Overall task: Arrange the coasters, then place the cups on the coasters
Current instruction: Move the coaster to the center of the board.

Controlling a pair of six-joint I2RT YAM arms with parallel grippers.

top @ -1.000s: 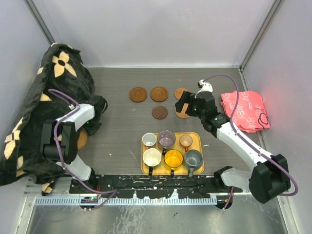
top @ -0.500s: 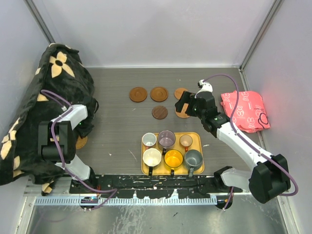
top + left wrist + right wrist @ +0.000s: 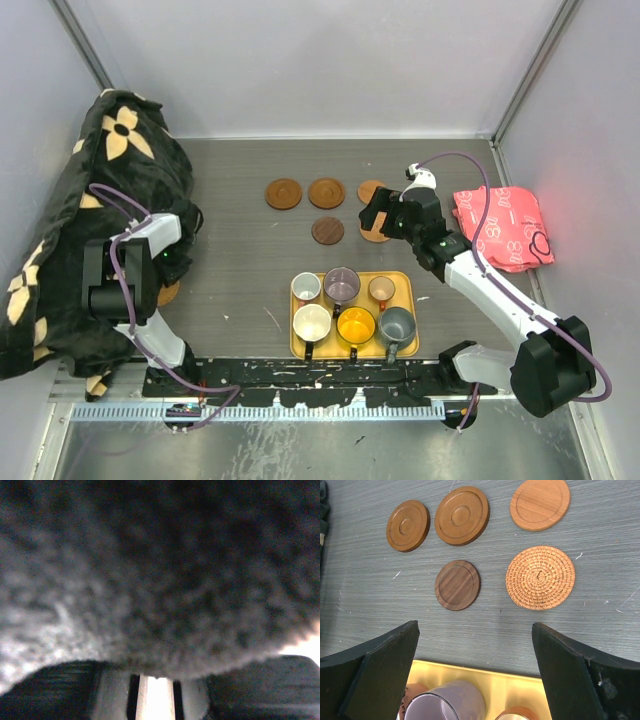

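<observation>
While the right gripper (image 3: 475,630) hangs with its jaws wide apart above the grey counter (image 3: 240,260), three orange-brown round wooden coasters (image 3: 462,515) lie in a row below it. A dark brown wooden coaster (image 3: 457,585) and a woven rattan coaster (image 3: 540,577) lie nearer the rectangular yellow tray (image 3: 408,282), where six small handled cups (image 3: 342,285) stand together. The left gripper (image 3: 154,700), jaws together, presses into the black flower-patterned fleece blanket (image 3: 110,190). A sixth wooden coaster (image 3: 168,292) lies partly hidden beside it.

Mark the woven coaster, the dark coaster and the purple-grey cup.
woven coaster (image 3: 540,577), right wrist view, centre of weave.
dark coaster (image 3: 457,585), right wrist view, recessed middle.
purple-grey cup (image 3: 342,286), top view, inside bottom.
</observation>
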